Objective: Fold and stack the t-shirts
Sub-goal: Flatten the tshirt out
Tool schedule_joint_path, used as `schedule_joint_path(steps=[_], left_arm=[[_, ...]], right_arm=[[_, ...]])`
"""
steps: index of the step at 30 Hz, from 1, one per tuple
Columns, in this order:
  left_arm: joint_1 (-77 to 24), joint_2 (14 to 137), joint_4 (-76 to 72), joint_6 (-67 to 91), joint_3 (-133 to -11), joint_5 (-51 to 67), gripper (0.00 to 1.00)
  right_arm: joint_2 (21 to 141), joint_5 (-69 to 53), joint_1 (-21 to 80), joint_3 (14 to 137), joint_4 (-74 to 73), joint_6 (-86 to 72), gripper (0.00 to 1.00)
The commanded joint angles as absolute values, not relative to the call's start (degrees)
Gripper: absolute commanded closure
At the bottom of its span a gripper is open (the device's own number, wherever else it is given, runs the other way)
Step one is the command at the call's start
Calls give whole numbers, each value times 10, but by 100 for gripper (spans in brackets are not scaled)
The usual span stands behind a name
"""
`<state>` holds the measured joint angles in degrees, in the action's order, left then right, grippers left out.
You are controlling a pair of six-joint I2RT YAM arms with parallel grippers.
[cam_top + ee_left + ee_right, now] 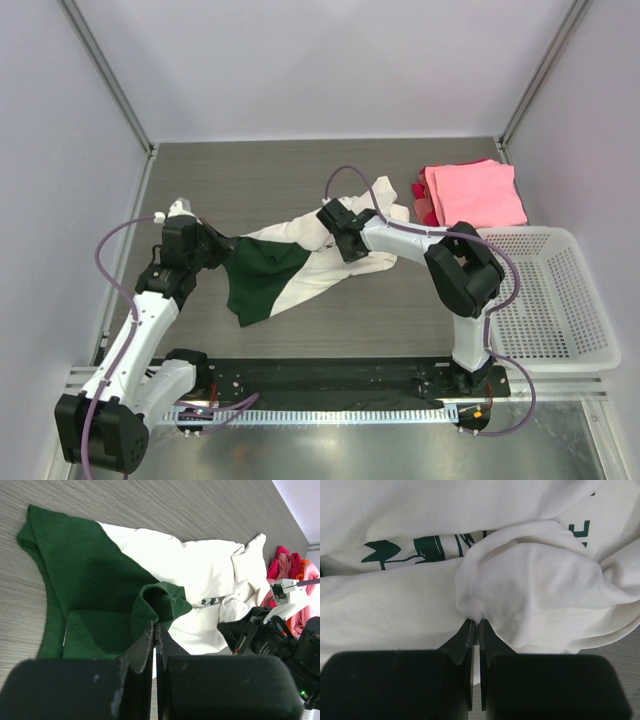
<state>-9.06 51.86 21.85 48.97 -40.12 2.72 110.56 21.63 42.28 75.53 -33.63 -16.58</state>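
The shirt lies crumpled and stretched across the middle of the table, between the two arms. Its dark green part is spread toward the left and its cream-white body is bunched toward the right.

The left gripper is closed, and a fold of the green cloth is pinched at its fingertips. The cloth is drawn up to that gripper at the shirt's left end.

The right gripper is closed as well. A puckered fold of white cloth is clamped between its fingers, just beside a hem seam. Part of a dark green print is seen on the cloth beyond the fold, half hidden by creases.

A stack of folded shirts is placed at the far right corner of the table, with a pink one on top and a red one showing at its left edge. A white mesh basket stands just in front of the stack, at the right side of the table, beside the right arm.
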Motion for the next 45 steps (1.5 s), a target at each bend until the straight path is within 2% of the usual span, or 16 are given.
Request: schedule_joint_path(steps=[1,3,5,10,17,23,36,45], left_arm=[[-93,519,221,472,-430,29,100],[-93,523,223,470,-432,27,100],[-92,528,222,470,-433,28,100],[-92,531,221,466,-436,25,100],[-80,559,238,458,-489,13,100],[-48,579,249,455,-548,16,100],[67,650,347,426,-839,56,100],[75,646,266,429,-996,164,100]], right_arm=[[1065,239,425,778,-348,-168,93],[1051,232,424,784,-358,-169,93],[1045,231,421,788,-366,-170,99],[1019,194,385,793,-367,-192,99],[963,87,219,833,-363,-257,99],[933,51,142,852,-361,-286,99],[862,33,83,902,-361,-267,99],[764,-68,83,926,-352,-255,99]])
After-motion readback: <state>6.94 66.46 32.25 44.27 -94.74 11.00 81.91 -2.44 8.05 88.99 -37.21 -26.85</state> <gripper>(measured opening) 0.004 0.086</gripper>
